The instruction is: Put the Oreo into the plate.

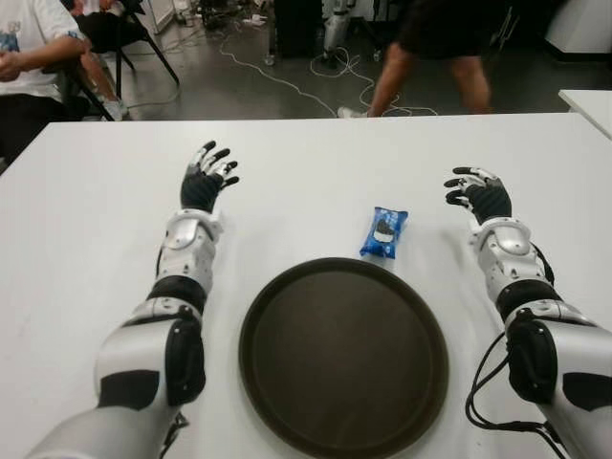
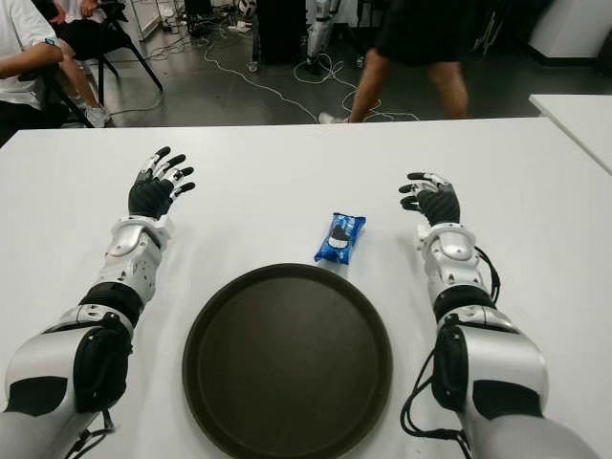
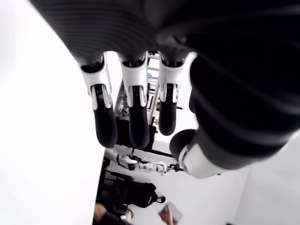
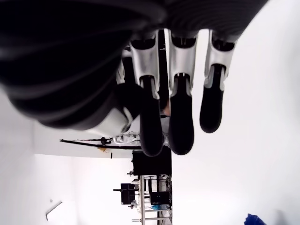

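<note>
Both hands, left hand (image 1: 207, 179) and right hand (image 1: 477, 192), hover empty, fingers spread

Oreo (image 1: 383, 232) lies just behind plate (image 1: 287, 382).

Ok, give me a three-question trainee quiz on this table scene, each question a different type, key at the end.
1. True or false: the Oreo packet already lies in the round dark plate.
2. Multiple choice: which hand shows nearer the packet? A) left hand B) right hand
3. Fill in: both hands hold ______.

Key
1. False: it lies on the white table, just beyond the plate's far rim.
2. B
3. Nothing: each hand's fingers are open, as both wrist views show.
</note>
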You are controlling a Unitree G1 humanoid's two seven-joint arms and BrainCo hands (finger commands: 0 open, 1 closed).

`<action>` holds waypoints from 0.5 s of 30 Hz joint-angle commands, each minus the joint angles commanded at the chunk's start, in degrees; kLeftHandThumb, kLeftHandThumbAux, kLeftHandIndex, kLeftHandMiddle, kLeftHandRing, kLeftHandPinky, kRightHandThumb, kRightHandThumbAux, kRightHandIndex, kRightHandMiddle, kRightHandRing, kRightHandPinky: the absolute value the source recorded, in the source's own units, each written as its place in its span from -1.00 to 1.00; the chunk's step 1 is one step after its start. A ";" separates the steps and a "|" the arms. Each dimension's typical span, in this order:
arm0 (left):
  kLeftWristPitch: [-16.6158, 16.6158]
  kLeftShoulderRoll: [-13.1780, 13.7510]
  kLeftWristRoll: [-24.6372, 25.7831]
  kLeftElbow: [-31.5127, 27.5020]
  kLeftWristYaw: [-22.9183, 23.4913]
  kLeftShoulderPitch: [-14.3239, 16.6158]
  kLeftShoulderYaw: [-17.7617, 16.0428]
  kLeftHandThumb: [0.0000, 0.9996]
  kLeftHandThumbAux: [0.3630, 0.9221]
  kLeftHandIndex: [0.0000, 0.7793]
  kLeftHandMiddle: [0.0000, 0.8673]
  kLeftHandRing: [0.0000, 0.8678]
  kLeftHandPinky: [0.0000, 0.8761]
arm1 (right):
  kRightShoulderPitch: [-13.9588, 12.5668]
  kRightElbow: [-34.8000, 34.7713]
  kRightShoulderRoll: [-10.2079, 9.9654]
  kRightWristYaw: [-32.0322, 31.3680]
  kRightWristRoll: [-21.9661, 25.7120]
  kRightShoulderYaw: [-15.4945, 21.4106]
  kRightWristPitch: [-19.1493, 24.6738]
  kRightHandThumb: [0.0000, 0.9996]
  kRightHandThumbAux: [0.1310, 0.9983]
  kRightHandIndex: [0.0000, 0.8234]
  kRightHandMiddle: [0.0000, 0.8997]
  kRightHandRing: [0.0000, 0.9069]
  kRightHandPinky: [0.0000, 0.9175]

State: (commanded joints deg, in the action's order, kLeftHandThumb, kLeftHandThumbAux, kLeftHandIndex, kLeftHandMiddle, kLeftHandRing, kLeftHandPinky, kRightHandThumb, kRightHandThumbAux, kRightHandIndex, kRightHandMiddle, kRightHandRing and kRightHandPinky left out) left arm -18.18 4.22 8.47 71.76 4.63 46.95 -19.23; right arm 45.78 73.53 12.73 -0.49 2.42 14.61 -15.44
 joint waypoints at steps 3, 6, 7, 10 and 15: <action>0.16 0.29 0.08 0.53 -0.08 0.18 -0.14 -0.69 0.60 -0.65 -0.51 -0.45 -0.32 | -0.06 0.18 -0.02 0.82 -0.76 -0.68 0.15 0.66 0.28 -0.07 0.17 0.32 0.24; -0.08 0.29 0.07 0.58 -0.06 0.26 -0.04 -0.69 0.59 -0.65 -0.51 -0.46 -0.34 | -0.10 0.22 -0.13 1.48 -1.03 -1.24 -0.07 0.66 0.28 -0.07 0.17 0.31 0.23; -0.10 0.33 0.07 0.62 -0.04 0.30 -0.01 -0.69 0.58 -0.66 -0.51 -0.46 -0.34 | -0.08 0.23 -0.16 1.63 -1.05 -1.38 -0.13 0.66 0.28 -0.07 0.17 0.31 0.23; -0.24 0.44 0.06 0.67 0.10 0.34 0.11 -0.69 0.55 -0.66 -0.52 -0.46 -0.35 | -0.08 0.25 -0.24 1.93 -1.05 -1.62 -0.38 0.66 0.28 -0.07 0.17 0.31 0.23; -0.67 0.35 0.38 0.56 0.53 0.26 0.11 -0.69 0.53 -0.66 -0.52 -0.47 -0.35 | -0.25 0.33 -0.36 2.59 -1.42 -2.02 -1.04 0.66 0.28 -0.07 0.16 0.30 0.24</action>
State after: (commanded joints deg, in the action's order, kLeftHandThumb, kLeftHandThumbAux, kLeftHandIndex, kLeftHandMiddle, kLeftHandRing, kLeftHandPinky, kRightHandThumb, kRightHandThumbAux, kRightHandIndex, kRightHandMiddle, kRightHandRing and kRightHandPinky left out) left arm -18.85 4.57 8.84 72.33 5.16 47.21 -19.12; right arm 45.53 73.86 12.36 2.10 1.00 12.59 -16.49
